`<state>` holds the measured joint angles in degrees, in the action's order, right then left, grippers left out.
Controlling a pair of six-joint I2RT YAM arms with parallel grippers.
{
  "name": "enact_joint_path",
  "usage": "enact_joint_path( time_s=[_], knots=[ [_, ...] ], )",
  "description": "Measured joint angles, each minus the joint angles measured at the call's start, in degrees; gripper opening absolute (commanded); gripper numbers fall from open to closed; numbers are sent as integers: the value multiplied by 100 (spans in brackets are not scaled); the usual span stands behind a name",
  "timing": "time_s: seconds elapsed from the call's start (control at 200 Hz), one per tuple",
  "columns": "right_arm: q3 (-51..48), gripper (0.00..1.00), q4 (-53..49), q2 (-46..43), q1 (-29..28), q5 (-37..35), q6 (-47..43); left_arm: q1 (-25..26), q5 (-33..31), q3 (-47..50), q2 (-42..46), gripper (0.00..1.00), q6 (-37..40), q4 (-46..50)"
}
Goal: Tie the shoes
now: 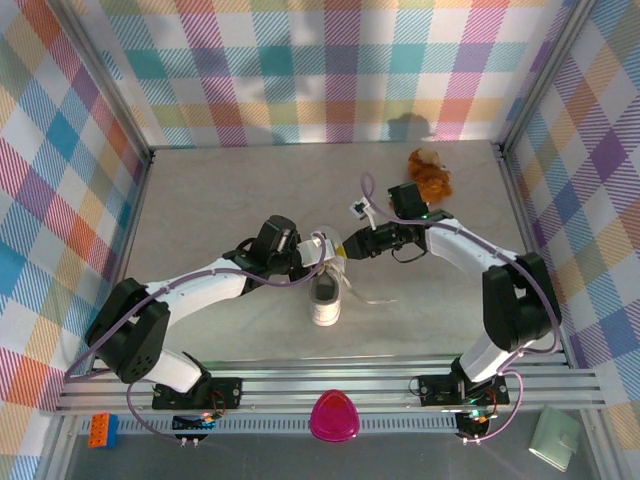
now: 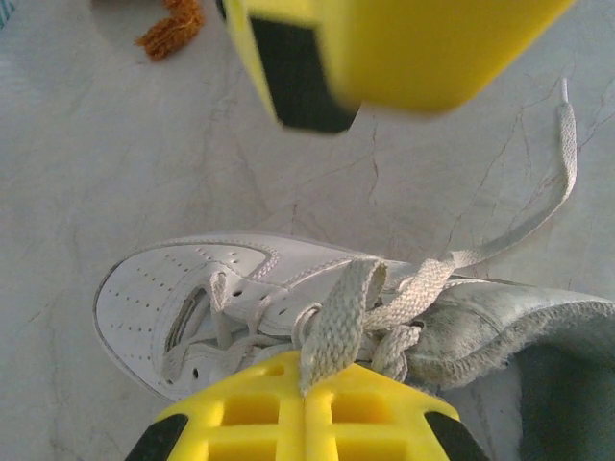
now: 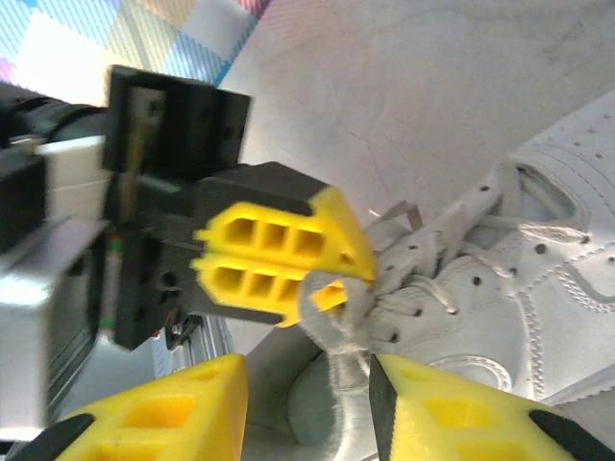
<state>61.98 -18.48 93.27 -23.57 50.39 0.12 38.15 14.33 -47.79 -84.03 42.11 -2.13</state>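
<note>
Tension matters: left gripper [image 2: 306,396] pinches a lace loop [image 2: 338,317] over the white sneaker [image 2: 163,288]. Right gripper [image 3: 307,389], part open and still short of that loop, should close squarely and pull evenly.

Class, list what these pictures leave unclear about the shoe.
Top view: the laced front of the shoe, covered by the left gripper and right gripper.
Left wrist view: the heel, cut off at the right edge; the right gripper, blurred.
Right wrist view: the toe, cut off at the right edge.
</note>
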Motion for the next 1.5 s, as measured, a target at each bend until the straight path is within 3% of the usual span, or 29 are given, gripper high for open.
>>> enact_joint_path(
  time_s=[0.22, 0.665, 1.5],
  knots=[
    [160, 37, 308, 728, 0, 247, 387, 79, -50, 4, 74, 0, 107, 4],
    [422, 36, 177, 1108, -17, 1086, 240, 83, -50, 4, 90, 0, 186, 7],
    [800, 35, -404, 1537, -177, 1187, -221, 85, -48, 0, 90, 0, 254, 46]
  ],
)
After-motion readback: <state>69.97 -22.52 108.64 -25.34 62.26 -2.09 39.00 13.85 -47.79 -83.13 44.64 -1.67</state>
